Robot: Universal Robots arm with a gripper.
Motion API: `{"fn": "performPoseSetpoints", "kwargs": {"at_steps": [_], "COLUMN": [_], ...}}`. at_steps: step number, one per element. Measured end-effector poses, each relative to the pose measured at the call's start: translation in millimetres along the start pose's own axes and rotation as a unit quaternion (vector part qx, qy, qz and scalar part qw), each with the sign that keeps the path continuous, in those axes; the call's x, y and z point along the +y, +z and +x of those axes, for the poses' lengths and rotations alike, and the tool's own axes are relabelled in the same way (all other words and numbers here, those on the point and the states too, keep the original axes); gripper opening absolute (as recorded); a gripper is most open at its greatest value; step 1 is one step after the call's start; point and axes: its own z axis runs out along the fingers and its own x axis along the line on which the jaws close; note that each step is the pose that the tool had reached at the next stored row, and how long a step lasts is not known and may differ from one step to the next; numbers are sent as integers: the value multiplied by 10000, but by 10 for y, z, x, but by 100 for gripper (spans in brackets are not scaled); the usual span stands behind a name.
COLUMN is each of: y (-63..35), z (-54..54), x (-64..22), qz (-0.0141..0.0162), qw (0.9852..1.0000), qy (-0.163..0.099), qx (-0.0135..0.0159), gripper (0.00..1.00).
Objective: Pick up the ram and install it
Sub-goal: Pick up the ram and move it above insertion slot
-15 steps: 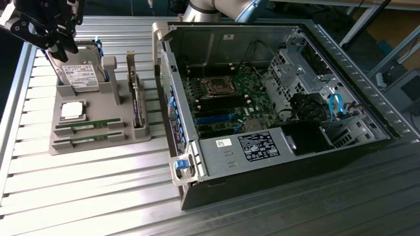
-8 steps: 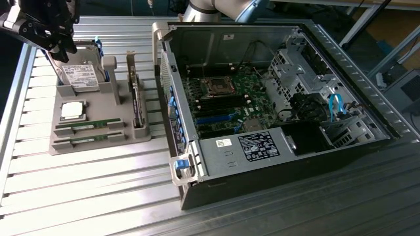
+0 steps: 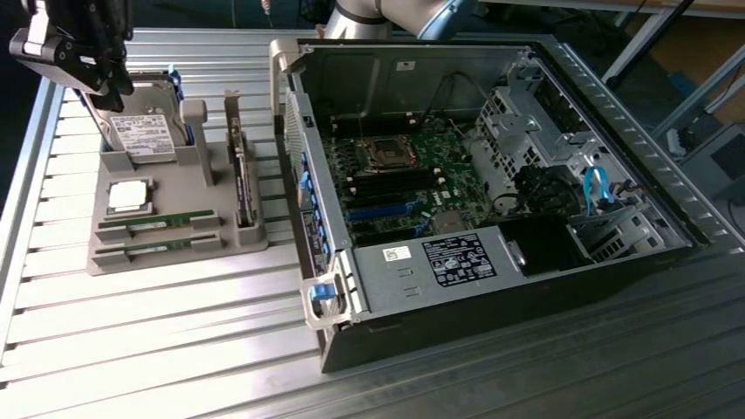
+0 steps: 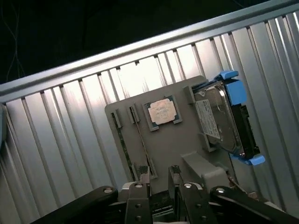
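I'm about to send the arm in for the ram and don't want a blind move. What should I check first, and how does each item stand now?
1. Ram available: two ram sticks lie in their slots on the grey tray: ok.
2. Hand lined up over the ram: it hangs high above the tray, not yet lined up: not ok.
3. Case open, motherboard exposed: ok.
4. Memory slots empty, with latches open: cannot tell.
5. Upright expansion card beside the sticks, apart from the hand: ok.
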Motion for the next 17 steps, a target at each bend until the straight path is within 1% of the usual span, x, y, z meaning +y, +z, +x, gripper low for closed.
{"fn": "performPoseSetpoints", "kwargs": {"at_steps": [2, 4, 6, 7, 8, 11, 12, 13, 14, 17], "y": [1, 1, 1, 2, 3, 4, 4, 4, 4, 5], "z": [0, 0, 0, 0, 0, 0, 0, 0, 0, 0], "x": [0, 0, 0, 0, 0, 0, 0, 0, 0, 0], "qz": [-5, -10, -15, -19, -24, -31, -33, -37, -40, -40], "qw": [9998, 9991, 9982, 9969, 9952, 9918, 9904, 9881, 9863, 9861], "qy": [-223, -413, -601, -786, -981, -1278, -1378, -1535, -1647, -1657], "qx": [10, 19, 27, 35, 44, 57, 61, 69, 73, 74], "gripper": [30, 30, 30, 30, 30, 30, 30, 30, 30, 30]}}
